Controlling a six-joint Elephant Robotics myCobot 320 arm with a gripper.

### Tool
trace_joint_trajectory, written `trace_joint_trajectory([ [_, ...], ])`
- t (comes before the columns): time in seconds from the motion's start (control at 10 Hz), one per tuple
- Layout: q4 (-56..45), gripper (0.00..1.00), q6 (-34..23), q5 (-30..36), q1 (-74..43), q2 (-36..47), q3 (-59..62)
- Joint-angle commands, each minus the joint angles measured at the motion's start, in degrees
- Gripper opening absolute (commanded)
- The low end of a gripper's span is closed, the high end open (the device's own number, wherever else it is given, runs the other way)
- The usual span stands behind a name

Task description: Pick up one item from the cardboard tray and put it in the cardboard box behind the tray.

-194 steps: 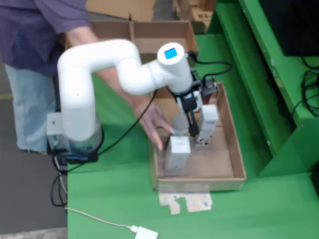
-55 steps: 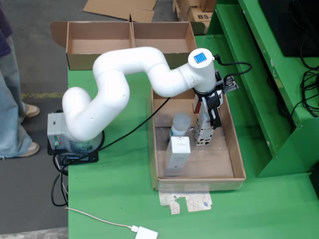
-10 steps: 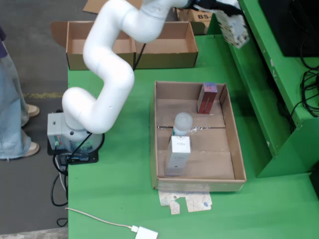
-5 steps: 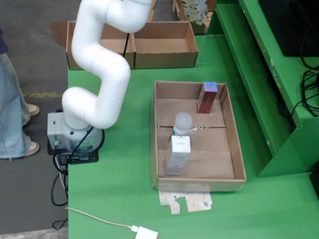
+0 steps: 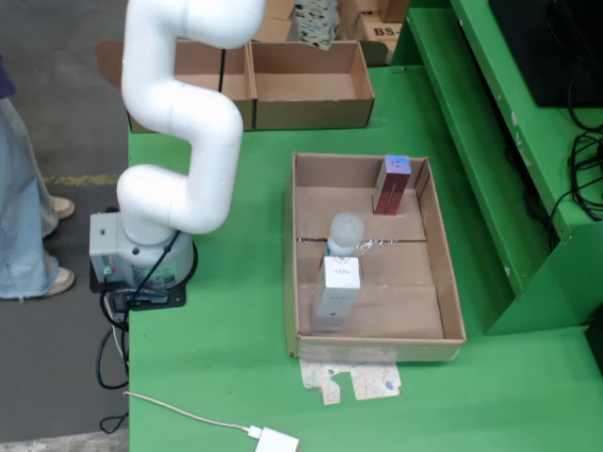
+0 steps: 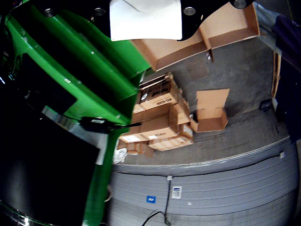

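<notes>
The cardboard tray (image 5: 453, 282) holds a dark red box (image 5: 392, 185), a round-capped bottle (image 5: 345, 231) and a white box (image 5: 337, 287). Behind it stands the two-compartment cardboard box (image 5: 311, 113). A white patterned box (image 5: 316, 19) hangs at the top edge of the fixed view, over the back of the right compartment. The gripper itself is cut off there. In the wrist view, the gripper (image 6: 146, 14) is shut on that white box (image 6: 146, 27), whose end shows between the black jaw parts, with the cardboard box (image 6: 225, 28) beyond.
The white arm (image 5: 179, 122) rises from its base (image 5: 132, 259) at the table's left edge. A person's leg (image 5: 24, 188) stands further left. A raised green shelf (image 5: 490, 141) borders the right. A cardboard scrap (image 5: 353, 381) and a white charger (image 5: 273, 440) lie near the front.
The arm has swung left with the patterned box, carrying it from the upper right over the green shelf to above the back cardboard box. The tray's items have not moved.
</notes>
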Motion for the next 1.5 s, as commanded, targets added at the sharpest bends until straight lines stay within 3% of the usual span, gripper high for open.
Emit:
trace_joint_trajectory([
  [0.0, -26.27, 0.00, 2.47, -0.89, 18.10, 2.32, 1.23],
  [0.2, -25.21, 0.00, 2.13, -0.53, 20.50, -0.17, 1.23],
  [0.5, -4.67, 0.00, -2.49, -1.56, 19.85, -10.50, 1.23],
  [0.6, -4.67, 0.00, -2.49, -1.56, 19.85, -10.50, 1.23],
  [0.8, 20.39, 0.00, -7.21, -9.43, 20.71, -21.00, 1.23],
  [0.9, 20.39, 0.00, -7.21, -9.43, 20.71, -21.00, 1.23],
  [1.0, 39.91, 0.00, -13.75, -22.15, 22.27, -28.90, 1.23],
  [1.2, 39.96, 0.00, -10.92, -22.17, 16.78, -34.75, 1.23],
  [1.4, 39.96, 0.00, -13.08, -22.16, 15.28, -37.66, 1.23],
])
